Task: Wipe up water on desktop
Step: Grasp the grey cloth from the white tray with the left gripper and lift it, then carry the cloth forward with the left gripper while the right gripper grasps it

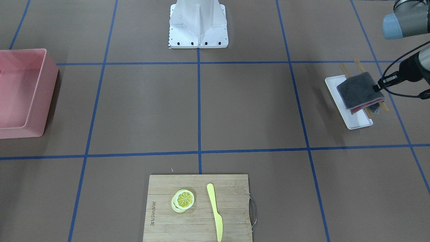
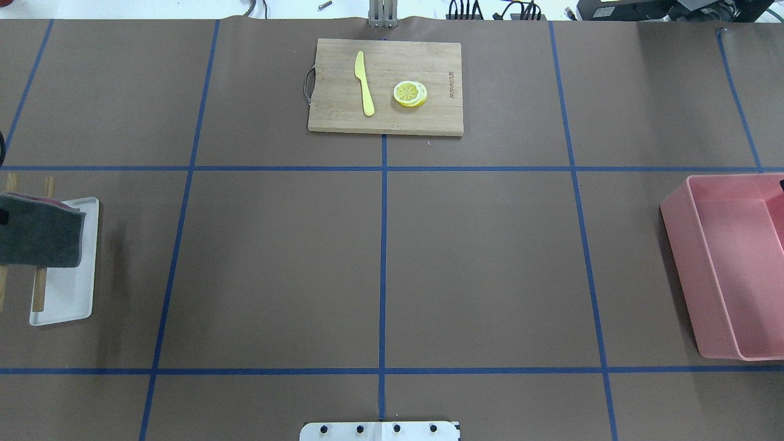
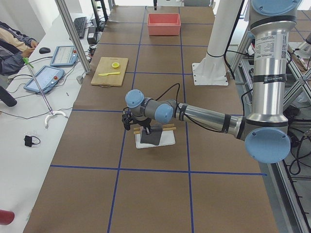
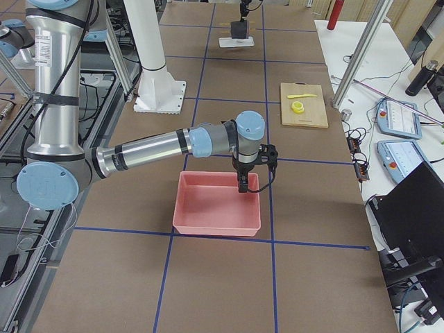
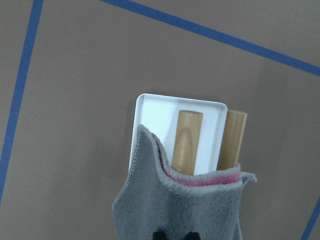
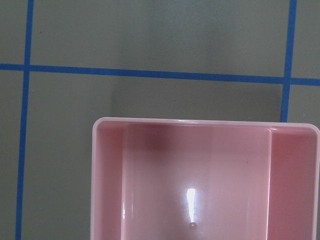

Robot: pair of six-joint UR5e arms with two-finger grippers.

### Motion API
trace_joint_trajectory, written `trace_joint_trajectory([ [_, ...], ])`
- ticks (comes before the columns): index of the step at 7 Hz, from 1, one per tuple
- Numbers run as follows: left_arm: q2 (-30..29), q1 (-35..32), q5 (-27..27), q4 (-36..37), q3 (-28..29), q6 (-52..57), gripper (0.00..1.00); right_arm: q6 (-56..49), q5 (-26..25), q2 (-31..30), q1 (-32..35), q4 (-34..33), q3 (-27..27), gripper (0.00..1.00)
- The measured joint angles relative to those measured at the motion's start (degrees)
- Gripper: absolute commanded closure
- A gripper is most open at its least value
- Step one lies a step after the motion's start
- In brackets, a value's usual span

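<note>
Left gripper point(image 1: 375, 89) pinches grey cloth point(image 1: 359, 90) above white tray point(image 1: 356, 121).
Left wrist view shows wooden rods point(image 5: 187, 142) under the cloth. Desktop point(image 1: 252, 107) lies under the tray. Right gripper point(image 4: 243, 187), seen only side-on, is above pink bin point(image 4: 215, 225), well away from tray; it's empty; whether it's open can't tell.

Bright, even overhead light; soft shadows.

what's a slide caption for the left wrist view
left tool pinching a grey cloth over two wooden rods and a white tray on the desktop
</note>
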Motion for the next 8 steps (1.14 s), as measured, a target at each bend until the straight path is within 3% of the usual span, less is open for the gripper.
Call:
trace_joint_trajectory([
  [2,0.00,-0.17,-2.45,0.29,-1.23,-0.41,1.00,0.17,0.61,0.54,0.00,0.01,0.09,0.00],
  [4,-1.60,-0.72,-9.51,0.70,-4.47,-4.20,1.00,4.99,2.95,3.26,-1.13,0.49,1.64,0.00],
  [6,-12.51,-0.23,-11.21,0.72,-4.16,-16.76,1.00,14.54,2.54,8.75,-6.93,4.00,3.38,0.00],
  [8,-24.94,4.72,-10.31,0.56,-2.17,-29.78,1.00,25.13,-6.31,13.85,-17.82,7.46,7.81,0.00],
])
